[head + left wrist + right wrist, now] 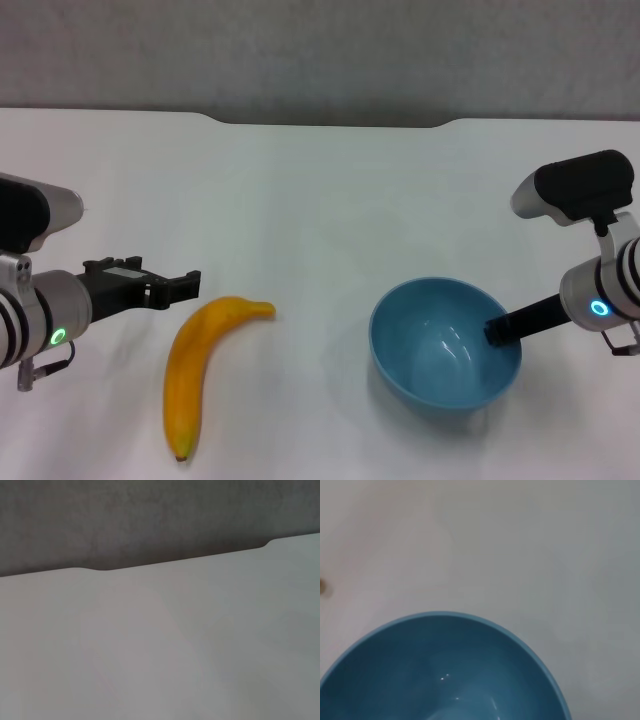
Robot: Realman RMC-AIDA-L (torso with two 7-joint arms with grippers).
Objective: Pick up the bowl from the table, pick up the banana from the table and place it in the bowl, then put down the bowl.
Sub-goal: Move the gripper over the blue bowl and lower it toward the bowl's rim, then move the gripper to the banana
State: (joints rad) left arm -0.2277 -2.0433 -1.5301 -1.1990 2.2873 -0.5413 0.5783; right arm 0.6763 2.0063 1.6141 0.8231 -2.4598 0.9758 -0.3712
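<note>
The light blue bowl stands at the right front of the white table. My right gripper is at its right rim, one dark finger reaching inside, shut on the rim. The right wrist view shows the bowl's glossy inside close up. The yellow-orange banana lies on the table left of the bowl, stem toward the bowl and dark end toward the front. My left gripper hovers just left of the banana's stem end, open and empty.
The table's far edge has a shallow notch before a grey wall; it also shows in the left wrist view. Bare tabletop lies between the banana and the bowl and behind both.
</note>
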